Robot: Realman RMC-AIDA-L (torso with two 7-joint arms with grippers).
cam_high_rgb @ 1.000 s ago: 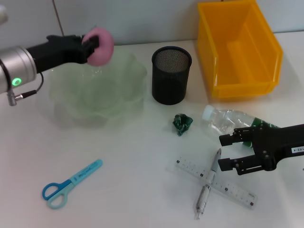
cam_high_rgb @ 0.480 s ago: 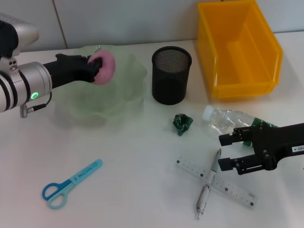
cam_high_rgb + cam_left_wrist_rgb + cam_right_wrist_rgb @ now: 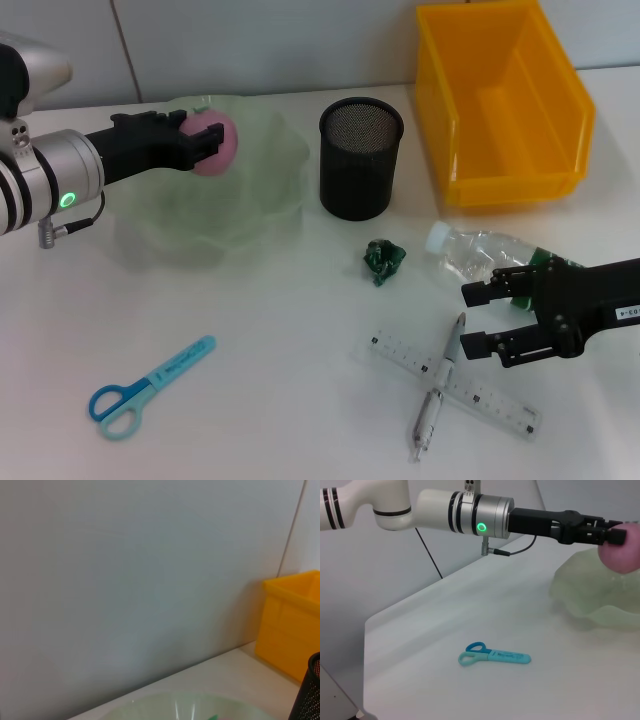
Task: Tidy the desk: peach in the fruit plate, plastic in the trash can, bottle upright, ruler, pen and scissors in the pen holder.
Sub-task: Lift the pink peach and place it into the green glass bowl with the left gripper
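white desk [image 3: 290, 390] meets pale wall [image 3: 150, 580]; scissors [image 3: 150, 388] lie flat.

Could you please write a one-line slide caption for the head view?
Left gripper holds the peach over the fruit plate; right gripper waits open by the pen.

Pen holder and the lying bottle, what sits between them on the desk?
In the head view, a crumpled green plastic scrap lies on the desk between the pen holder and the bottle, touching neither.
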